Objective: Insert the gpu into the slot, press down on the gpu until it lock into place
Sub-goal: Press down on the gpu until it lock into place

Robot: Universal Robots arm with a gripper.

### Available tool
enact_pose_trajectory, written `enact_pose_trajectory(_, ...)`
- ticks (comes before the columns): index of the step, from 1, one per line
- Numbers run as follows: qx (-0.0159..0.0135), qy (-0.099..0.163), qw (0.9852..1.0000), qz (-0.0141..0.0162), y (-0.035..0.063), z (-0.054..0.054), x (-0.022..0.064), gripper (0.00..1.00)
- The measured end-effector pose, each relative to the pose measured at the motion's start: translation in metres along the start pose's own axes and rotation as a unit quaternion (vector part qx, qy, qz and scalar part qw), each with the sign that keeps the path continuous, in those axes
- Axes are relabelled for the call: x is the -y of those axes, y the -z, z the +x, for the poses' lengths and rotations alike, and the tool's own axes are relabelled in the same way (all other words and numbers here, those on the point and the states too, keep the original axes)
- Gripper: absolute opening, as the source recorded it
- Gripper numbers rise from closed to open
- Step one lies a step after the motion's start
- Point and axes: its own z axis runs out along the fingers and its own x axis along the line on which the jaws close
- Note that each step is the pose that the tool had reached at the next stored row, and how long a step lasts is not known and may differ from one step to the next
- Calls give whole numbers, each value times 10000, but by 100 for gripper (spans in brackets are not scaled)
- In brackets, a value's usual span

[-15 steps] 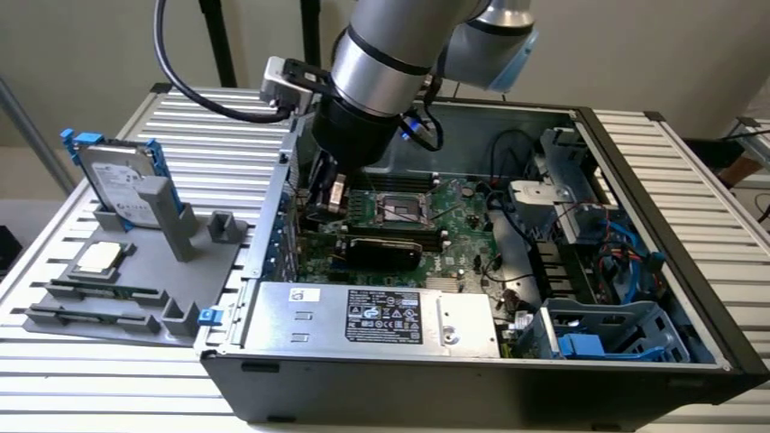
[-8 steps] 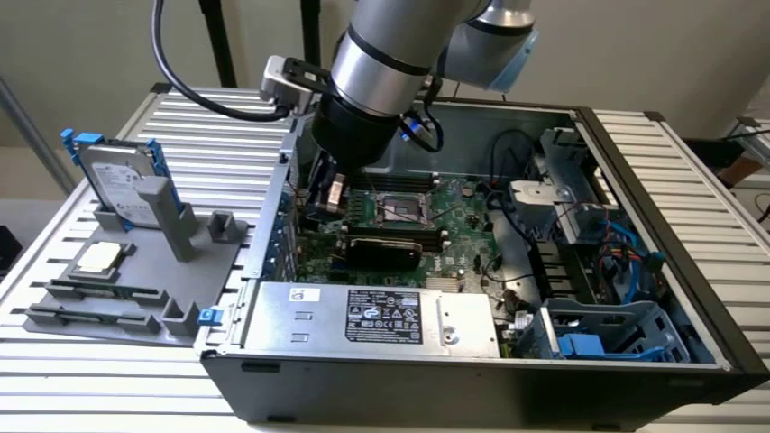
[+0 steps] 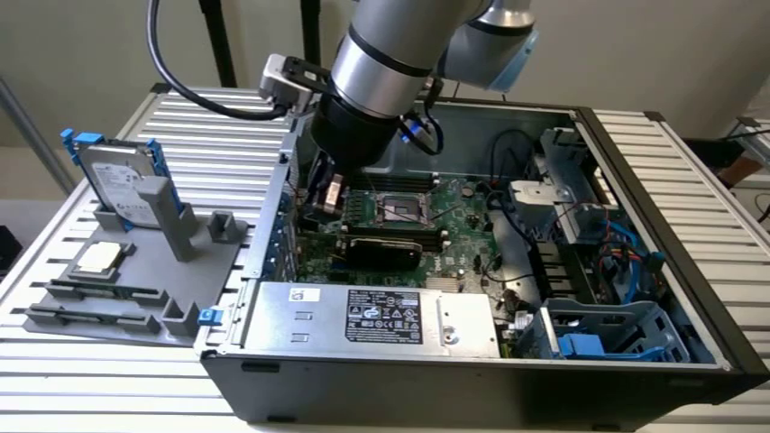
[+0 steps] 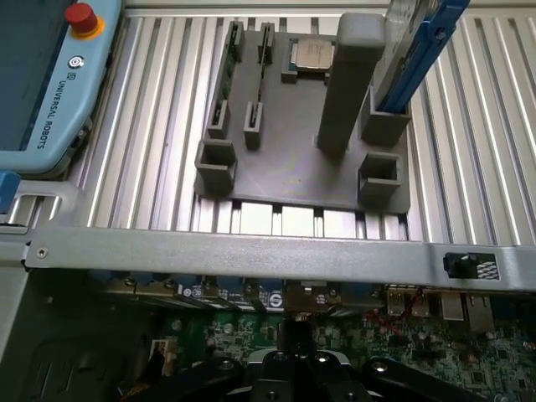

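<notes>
The gpu is a flat black card lying across the green motherboard inside the open case, just behind the silver power-supply box. The slot is hidden, and I cannot tell how deep the card sits. My gripper hangs from the arm over the motherboard's left end in the exterior view, close to the case wall and up and to the left of the card. Its dark linkage shows in the wrist view above the board's edge, with the closed fingertips at the bottom centre of the frame. The gripper is shut, and I see nothing held in it.
The case's left wall and its metal rim stand close beside the gripper. The power-supply box lies at the front, the CPU socket behind the card. Outside sits a grey fixture tray with a hard drive. A teach pendant lies nearby.
</notes>
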Motion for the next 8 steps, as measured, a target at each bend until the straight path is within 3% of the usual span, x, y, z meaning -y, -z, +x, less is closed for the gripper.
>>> enact_pose_trajectory(4, -7, -56, 10000, -29, 7, 17, -3, 11)
enact_pose_trajectory(8, 1, -153, 9999, -36, 8, 22, -3, 11)
